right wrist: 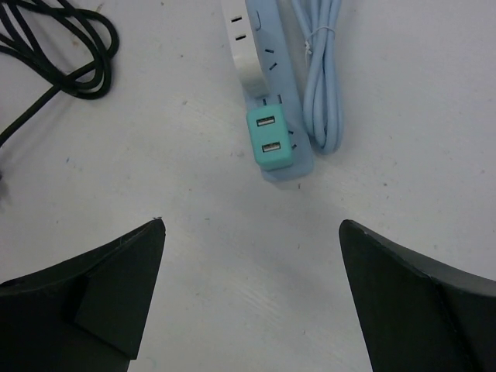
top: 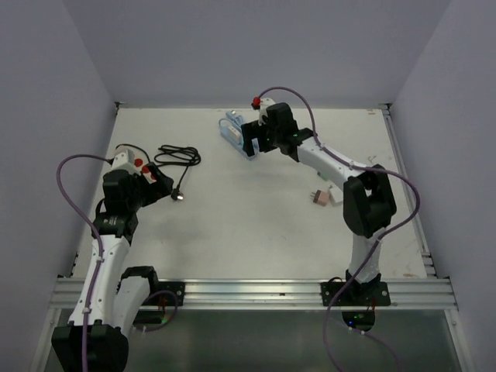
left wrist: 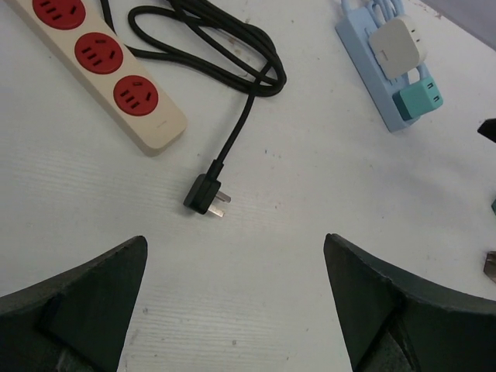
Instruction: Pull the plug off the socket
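One each of beige strip (left wrist: pixel 116 85), blue strip (left wrist: pixel 355 39), black plug (left wrist: pixel 205 195), pink adapter; two each of white adapter (left wrist: pixel 397 45), teal adapter (left wrist: pixel 418 99).

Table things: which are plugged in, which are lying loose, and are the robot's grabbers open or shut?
black plug: unplugged, lying loose
beige power strip: the red sockets in view are empty
one teal USB adapter: plugged into the blue power strip
one white adapter: plugged into the same strip
light blue cable: bundled with a tie
left gripper: open, holding nothing
right gripper: open, holding nothing
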Controlling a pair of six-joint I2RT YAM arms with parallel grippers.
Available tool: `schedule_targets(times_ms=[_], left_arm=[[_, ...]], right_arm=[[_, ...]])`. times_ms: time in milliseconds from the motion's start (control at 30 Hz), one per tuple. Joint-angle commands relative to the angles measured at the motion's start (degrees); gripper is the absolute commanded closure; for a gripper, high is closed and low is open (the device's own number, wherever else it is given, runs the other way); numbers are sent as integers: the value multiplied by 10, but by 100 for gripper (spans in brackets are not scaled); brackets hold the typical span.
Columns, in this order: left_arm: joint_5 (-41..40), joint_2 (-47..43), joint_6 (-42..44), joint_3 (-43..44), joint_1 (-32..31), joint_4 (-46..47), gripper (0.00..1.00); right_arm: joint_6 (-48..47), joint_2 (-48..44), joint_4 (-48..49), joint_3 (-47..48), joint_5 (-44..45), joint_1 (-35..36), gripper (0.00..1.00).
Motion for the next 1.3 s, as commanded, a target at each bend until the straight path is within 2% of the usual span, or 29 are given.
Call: schedule_targets(times_ms=[0,167,300,500,600,733,800,833,867,900,1000,1133,1267], left_arm=[[2,3,27,-17,-4,27,0],[-7,15,27,-13,-4,33,0],[-9,20,27,-12,-5,33,0],[-10,27,25,-11,-4,34,0],[-10,31,26,-12,-4,35,0],[-13,31,24,-12,-3,33,0],[-16,29,25,-12,-4,33,0],[-18,29,25,-13,-3,33,0],[-19,29,25,-13,-4,34,0],[-19,30,24,-12,-3,34,0],[-19,33,22,-14,-3,33,0],[-17,31,18,-15,-3,31,0],[-8,29,11,-22,-4,38,0]], right_arm=[[-40,64,-25,91,27,7,1],[-54,173,-59,197,32,8,1],[-58,222,-70,230,36,10,3],[-59,264,-76,244,23,9,11],[-59,273,-78,244,13,9,21],[-60,276,-80,239,6,10,39],[-59,271,-76,226,2,9,45],[-58,268,-75,217,1,10,52],[-57,265,-73,211,1,9,55],[-56,257,-72,205,1,9,63],[-49,236,-54,164,-2,9,76],[-25,174,-26,72,-36,9,99],[16,102,22,-35,-64,13,100]])
